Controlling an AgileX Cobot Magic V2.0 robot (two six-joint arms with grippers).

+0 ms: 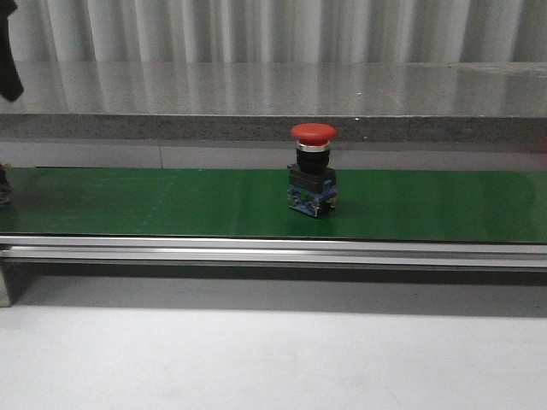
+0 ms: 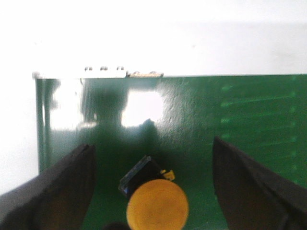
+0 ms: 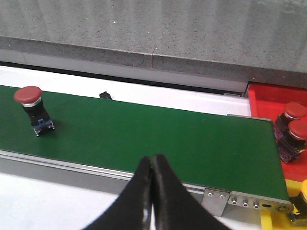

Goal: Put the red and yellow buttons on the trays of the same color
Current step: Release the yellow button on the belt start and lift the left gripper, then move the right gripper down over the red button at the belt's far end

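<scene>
A red button stands upright on the green belt, also seen far off in the right wrist view. A yellow button on a black base sits on the belt between the fingers of my left gripper. That gripper is open, with both fingers clear of the button. My right gripper is shut on nothing, over the belt's near rail. The red tray holds two red buttons. A corner of the yellow tray shows beside it, with a yellow button at its edge.
An aluminium rail runs along the belt's front edge. A grey stone ledge stands behind the belt. The belt's end lies close to the yellow button. A dark arm part shows at the far left of the front view.
</scene>
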